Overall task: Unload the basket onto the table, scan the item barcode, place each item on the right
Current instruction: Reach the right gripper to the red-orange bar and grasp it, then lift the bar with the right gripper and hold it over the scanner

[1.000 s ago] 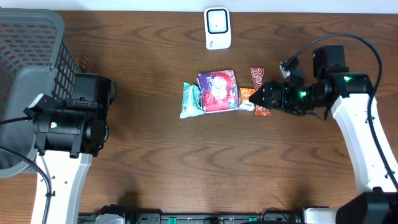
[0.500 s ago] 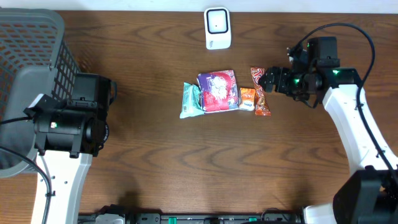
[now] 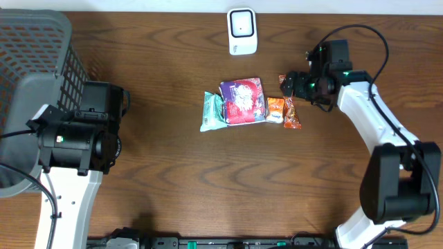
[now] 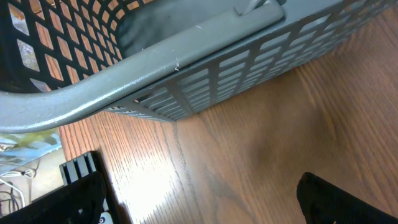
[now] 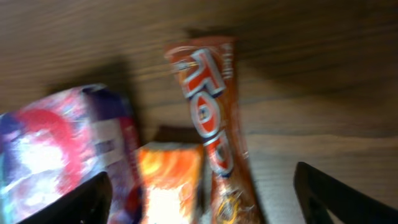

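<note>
A small heap of snack packets lies mid-table: a long orange-red bar [image 3: 291, 114] [image 5: 211, 124], a small orange packet [image 3: 275, 111] [image 5: 168, 180], a purple-pink bag [image 3: 242, 101] [image 5: 56, 143] and a teal packet [image 3: 212, 111]. My right gripper [image 3: 289, 85] [image 5: 202, 205] hovers open at the bar's far end, its dark fingers standing either side of the bar and the orange packet without holding anything. The white scanner [image 3: 241, 31] stands at the table's back edge. My left gripper [image 4: 199, 208] is open and empty over bare wood beside the basket.
A grey mesh basket [image 3: 34, 41] [image 4: 205, 68] fills the far left corner, close above the left gripper. The left arm's black body [image 3: 83, 135] sits just right of it. Wood shows between the packets and the scanner.
The right arm has swung toward the back of the table and slightly left, from beside the orange packet to the bar's far end. Its jaws have narrowed a little. The left arm is still.
</note>
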Controlling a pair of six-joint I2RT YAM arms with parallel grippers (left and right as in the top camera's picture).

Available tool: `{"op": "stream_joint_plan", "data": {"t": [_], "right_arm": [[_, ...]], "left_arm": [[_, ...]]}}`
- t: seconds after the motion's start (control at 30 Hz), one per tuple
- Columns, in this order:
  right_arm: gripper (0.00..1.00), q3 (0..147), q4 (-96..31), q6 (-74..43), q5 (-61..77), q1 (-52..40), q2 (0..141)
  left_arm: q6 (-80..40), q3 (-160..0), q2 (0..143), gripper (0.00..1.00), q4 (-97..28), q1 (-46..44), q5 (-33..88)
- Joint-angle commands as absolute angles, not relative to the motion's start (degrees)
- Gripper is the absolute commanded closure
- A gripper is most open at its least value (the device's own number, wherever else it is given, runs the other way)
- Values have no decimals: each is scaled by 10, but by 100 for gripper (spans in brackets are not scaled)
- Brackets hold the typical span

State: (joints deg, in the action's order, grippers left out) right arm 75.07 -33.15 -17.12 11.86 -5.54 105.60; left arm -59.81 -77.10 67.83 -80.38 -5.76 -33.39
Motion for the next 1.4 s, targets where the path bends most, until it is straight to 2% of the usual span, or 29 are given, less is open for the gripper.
{"op": "stream_joint_plan", "data": {"t": [0.0,0.4,0.47,0.53,0.6,0.9,1.1,1.2,1.37], "right_arm": [[19,761,-324,-171,61,-57,1082],[25,761,-268,-159,60,-71,1184],[39,761,-265,-156,57,-74,1195],[79,761,-269,-159,38,-75,1204],[99,761,-274,-162,31,-76,1206],[99,809,-315,-163,36,-76,1167],[99,894,-310,-171,139,-76,1134],[99,915,-277,-217,145,-77,1134],[99,915,-152,-304,144,-95,1136]], "left_arm": [[-601,-768,681,2,-805,-55,-347],[-601,-768,681,2,-805,-55,-348],[-601,-768,681,2,-805,-55,-348],[-601,-768,681,2,-805,-55,-348],[-601,-768,681,2,-805,-55,-348],[-601,-768,681,2,-805,-55,-348],[-601,-768,681,2,-805,-55,-348],[-601,-768,681,2,-805,-55,-348],[-601,-768,681,2,-805,-55,-347]]}}
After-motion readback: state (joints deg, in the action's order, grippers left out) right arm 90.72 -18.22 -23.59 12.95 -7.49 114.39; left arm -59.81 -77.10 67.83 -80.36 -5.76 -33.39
